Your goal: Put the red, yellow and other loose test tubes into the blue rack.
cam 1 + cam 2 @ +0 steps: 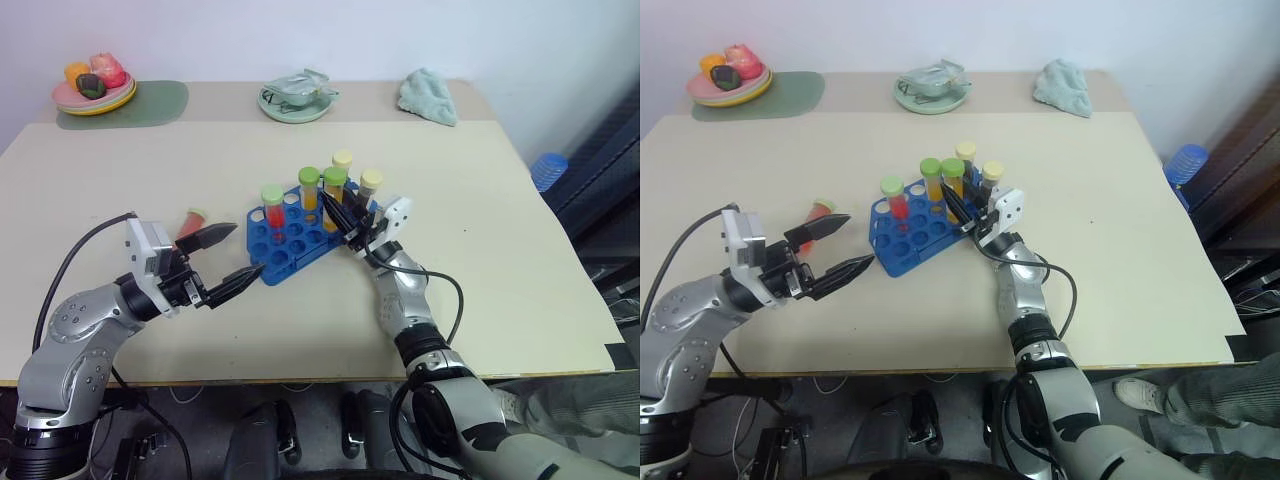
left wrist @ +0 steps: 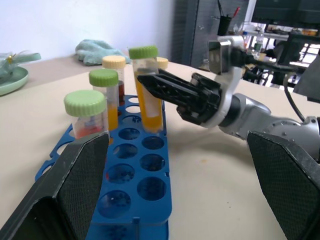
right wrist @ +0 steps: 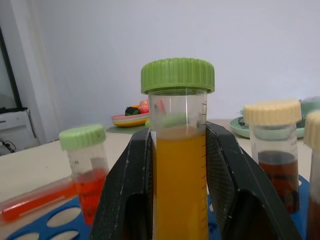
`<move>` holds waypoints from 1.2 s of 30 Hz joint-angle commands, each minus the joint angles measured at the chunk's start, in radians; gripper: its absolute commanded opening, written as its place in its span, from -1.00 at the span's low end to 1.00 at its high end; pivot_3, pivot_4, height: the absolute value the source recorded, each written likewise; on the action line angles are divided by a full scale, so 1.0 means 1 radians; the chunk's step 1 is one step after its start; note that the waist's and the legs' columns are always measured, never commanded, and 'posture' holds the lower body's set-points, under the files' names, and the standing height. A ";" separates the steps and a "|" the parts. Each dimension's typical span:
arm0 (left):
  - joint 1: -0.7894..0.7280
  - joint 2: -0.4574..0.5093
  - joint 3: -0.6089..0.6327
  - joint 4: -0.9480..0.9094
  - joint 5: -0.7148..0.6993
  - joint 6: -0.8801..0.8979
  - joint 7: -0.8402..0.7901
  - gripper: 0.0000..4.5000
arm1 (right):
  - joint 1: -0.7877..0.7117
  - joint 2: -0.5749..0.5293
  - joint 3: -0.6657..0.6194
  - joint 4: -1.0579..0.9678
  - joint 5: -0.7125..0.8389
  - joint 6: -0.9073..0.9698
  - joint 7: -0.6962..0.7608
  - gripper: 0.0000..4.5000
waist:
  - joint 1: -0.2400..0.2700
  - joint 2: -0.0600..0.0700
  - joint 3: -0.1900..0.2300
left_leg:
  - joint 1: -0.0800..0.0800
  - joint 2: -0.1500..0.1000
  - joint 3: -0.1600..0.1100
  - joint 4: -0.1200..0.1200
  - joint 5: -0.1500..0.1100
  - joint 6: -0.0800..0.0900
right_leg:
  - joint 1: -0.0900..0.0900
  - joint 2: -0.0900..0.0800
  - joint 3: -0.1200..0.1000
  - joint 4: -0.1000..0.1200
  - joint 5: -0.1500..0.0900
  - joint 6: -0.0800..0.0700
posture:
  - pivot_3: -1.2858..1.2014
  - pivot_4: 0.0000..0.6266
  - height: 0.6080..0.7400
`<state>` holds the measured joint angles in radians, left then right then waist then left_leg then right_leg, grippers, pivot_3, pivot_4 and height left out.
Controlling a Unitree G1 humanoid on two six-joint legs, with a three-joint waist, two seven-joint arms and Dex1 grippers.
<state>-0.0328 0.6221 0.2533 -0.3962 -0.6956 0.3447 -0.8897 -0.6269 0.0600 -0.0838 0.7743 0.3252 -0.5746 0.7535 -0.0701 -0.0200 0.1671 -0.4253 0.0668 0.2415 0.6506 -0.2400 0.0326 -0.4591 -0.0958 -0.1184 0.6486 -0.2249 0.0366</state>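
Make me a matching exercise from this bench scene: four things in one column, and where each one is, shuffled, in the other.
Things:
1. loose red tube
2. green-capped yellow tube
3. teal cloth
4. fruit plate

Places:
A. far corner of the table on the robot's left
B. standing in the blue rack, between the right end effector's fingers
C. lying on the table beside the rack, near the left end effector
D. far edge of the table, towards the robot's right

Pairs: 1-C, 2-B, 3-D, 4-A
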 commanded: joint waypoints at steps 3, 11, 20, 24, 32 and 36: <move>-0.007 -0.007 0.036 -0.001 -0.027 -0.010 0.009 1.00 | 0.043 -0.005 0.011 -0.037 -0.008 -0.045 0.031 0.92 | -0.002 0.000 0.000 | 0.000 0.000 0.000 0.000 0.000 0.000 | 0.000 0.000 0.000 0.000 0.000 0.000 | 0.03 -0.52 1.00; -0.016 -0.051 0.094 0.034 -0.082 0.012 0.095 1.00 | 0.111 -0.106 0.070 -0.288 -0.181 -0.005 -0.107 0.97 | 0.000 0.000 0.000 | 0.000 0.000 0.000 0.000 0.000 0.000 | 0.000 -0.001 0.000 0.000 0.000 0.000 | 0.03 -0.52 1.00; -0.099 -0.060 0.156 0.032 0.030 0.172 0.534 1.00 | 0.255 -0.416 0.121 -0.832 -0.044 0.494 0.051 0.97 | 0.003 0.000 0.000 | 0.000 0.000 -0.002 0.001 0.000 0.000 | 0.000 -0.001 0.000 0.000 0.000 0.000 | 0.03 -0.52 1.00; -0.186 -0.062 0.152 -0.016 -0.006 0.363 0.716 1.00 | 0.234 -0.552 0.106 -0.968 0.045 0.690 0.116 0.97 | 0.002 -0.001 0.000 | 0.000 0.000 -0.002 0.001 0.000 0.001 | 0.001 -0.001 0.000 0.000 0.000 0.000 | 0.03 -0.52 1.00; -0.567 -0.016 0.141 0.133 -0.042 0.989 0.977 1.00 | 0.047 -0.713 0.101 -1.105 0.206 1.141 0.120 0.97 | 0.016 -0.002 0.000 | 0.000 0.000 -0.003 0.002 0.001 0.003 | 0.001 0.001 0.000 0.001 0.000 0.000 | 0.03 -0.52 1.00; -0.753 -0.024 0.142 0.292 0.009 1.106 0.990 1.00 | -0.029 -0.717 0.101 -1.118 0.246 1.239 0.109 0.97 | 0.029 -0.002 0.001 | -0.001 0.000 -0.003 0.003 0.002 0.004 | 0.000 0.004 0.000 0.001 0.000 0.000 | 0.03 -0.52 1.00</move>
<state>-0.7597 0.5886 0.3801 -0.1338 -0.7082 1.4146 0.0945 -0.6449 -0.6536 0.0320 -0.3119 0.5463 0.6458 0.8664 -0.0415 -0.0225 0.1677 -0.4261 0.0670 0.2390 0.6526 -0.2385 0.0365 -0.4587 -0.0918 -0.1185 0.6490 -0.2253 0.0371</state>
